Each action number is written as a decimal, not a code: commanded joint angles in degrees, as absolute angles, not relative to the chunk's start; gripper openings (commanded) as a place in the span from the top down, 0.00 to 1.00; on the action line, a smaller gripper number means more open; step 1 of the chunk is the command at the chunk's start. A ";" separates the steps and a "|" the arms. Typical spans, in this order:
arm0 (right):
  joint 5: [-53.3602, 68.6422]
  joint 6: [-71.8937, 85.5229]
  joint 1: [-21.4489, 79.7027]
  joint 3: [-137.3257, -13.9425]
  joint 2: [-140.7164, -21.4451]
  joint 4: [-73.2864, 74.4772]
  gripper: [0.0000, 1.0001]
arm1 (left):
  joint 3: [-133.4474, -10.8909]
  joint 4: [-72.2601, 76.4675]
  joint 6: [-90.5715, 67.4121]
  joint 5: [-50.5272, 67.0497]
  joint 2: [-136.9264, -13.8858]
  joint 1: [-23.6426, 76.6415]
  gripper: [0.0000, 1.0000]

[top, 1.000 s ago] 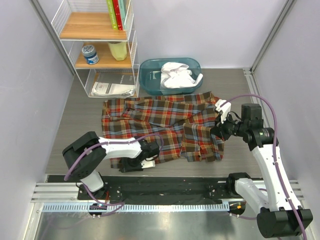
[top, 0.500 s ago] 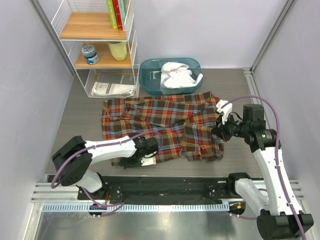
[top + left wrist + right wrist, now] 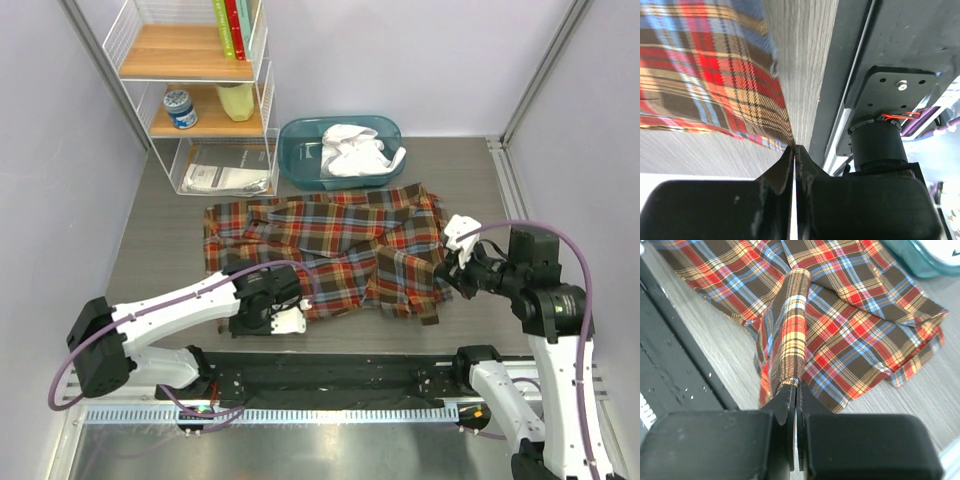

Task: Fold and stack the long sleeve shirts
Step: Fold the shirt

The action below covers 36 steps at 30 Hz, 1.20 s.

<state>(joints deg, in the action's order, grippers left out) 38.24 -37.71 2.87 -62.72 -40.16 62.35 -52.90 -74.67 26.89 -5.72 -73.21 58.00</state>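
Left gripper [image 3: 287,319]: jaws pressed together at lower centre-left of the top view, on the near hem of the plaid shirt [image 3: 330,240]. In the wrist view a hem corner runs right into the fingertips [image 3: 788,156], so it reads as pinched.
Right gripper [image 3: 447,262]: clamped on the same shirt at its right edge. Its wrist view shows a ridge of cloth pulled up into the closed tips.
Plaid shirt: red, brown, blue and yellow flannel, spread across the middle of the frame on the table [image 3: 150,260]. The left part lies flat; the right part is doubled over and rucked toward the right gripper.
White shirt [image 3: 355,150]: crumpled inside the teal bin [image 3: 292,150], upper centre of the frame.
Teal bin: just beyond the plaid shirt's far edge; contact cannot be told.
Wire shelf [image 3: 265,90]: upper left, beside the bin. It holds books [image 3: 231,25] on the top board and a jar [image 3: 181,108] on the middle one.
Table: grey wood grain.
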 commanded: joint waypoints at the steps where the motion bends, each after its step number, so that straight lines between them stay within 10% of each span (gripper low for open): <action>1: 39.03 -40.87 2.81 -67.32 -38.41 66.97 0.99 | -57.39 -85.86 31.01 -3.77 -68.91 57.66 1.00; 36: 37.00 -43.06 7.29 -86.22 -86.30 29.63 0.99 | -84.72 -69.26 68.64 -8.53 -101.77 21.45 1.00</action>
<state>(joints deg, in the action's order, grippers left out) 38.00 -41.69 6.00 -83.37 -84.86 36.47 -81.91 -71.44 65.56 -7.77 -100.47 23.16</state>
